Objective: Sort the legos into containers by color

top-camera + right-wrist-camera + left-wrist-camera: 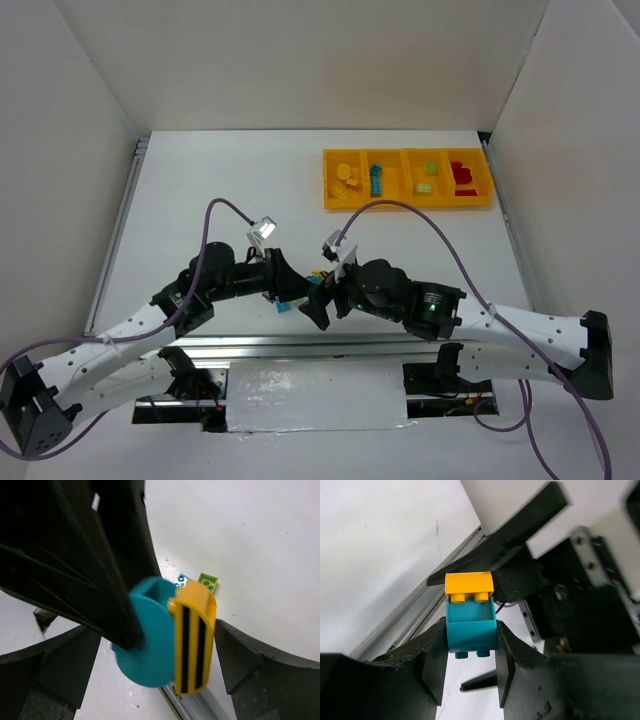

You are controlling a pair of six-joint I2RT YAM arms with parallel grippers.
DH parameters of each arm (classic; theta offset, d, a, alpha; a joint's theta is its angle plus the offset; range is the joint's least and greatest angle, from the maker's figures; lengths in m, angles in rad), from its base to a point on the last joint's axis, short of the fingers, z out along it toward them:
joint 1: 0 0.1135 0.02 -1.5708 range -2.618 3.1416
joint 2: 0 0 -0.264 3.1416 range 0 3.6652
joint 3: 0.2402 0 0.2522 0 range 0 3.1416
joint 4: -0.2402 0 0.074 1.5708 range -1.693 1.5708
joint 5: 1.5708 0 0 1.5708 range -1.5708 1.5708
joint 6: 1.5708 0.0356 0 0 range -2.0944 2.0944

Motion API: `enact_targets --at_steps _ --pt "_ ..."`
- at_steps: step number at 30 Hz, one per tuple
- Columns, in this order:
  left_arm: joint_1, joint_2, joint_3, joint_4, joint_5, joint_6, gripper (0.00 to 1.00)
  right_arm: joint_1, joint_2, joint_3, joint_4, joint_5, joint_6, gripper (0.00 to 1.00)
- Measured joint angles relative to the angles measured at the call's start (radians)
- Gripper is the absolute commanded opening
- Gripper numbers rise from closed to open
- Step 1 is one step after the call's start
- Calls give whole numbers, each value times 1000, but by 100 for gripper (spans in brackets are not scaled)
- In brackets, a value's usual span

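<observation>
- Left claw (470, 647) is clamped narrow on a teal brick (470, 630), holding it up off the table (220, 180) at the front middle, between the two arms.
- Plugged onto the teal brick, just beyond the fingertips, sits a yellow brick (469, 584). The two make one two-colour stack, which fits no single compartment as it is.
- Right claw (155, 645) stands wide, one finger on either side of the yellow brick, neither touching it.
- Step in hand, as I judge it: pulling the stack apart. The next move calls for the right claw to close on the yellow brick alone. Then the arms should draw straight apart, so the teal one does not twist loose.
- Down on the table lies a small green brick (207, 581), not yet sorted.
- Far right, the tray (406, 205) has yellow, blue, green and red pieces in its four compartments, well apart from both claws.
</observation>
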Motion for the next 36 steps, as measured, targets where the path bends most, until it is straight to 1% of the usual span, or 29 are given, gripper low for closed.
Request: enact_targets --at_steps 2,8,14,16,20,24,28,32,36 --pt "-1 -31 28 -34 -6 35 0 -23 -29 -14 -2 -64 0 100" --pt "-1 -105 130 -128 -5 204 0 -170 -181 -44 -40 -355 -5 100" --pt "-1 -115 146 -183 116 346 0 -252 -334 -48 -46 -609 -8 100" --pt "-1 -131 137 -181 175 372 0 -276 -354 -48 -40 -668 0 99" --pt "-1 -196 88 -127 295 399 0 -319 -360 -48 7 -714 50 93" --pt "-2 -242 63 -76 357 400 0 -321 -292 -47 61 -743 105 92" --pt "-2 -244 63 -57 379 399 0 -321 -222 -51 144 -811 160 92" --pt "-7 -227 58 -32 408 396 0 -319 -217 -63 233 -850 196 90" --pt "-6 -223 46 -20 402 396 0 -312 -199 -70 318 -910 229 87"
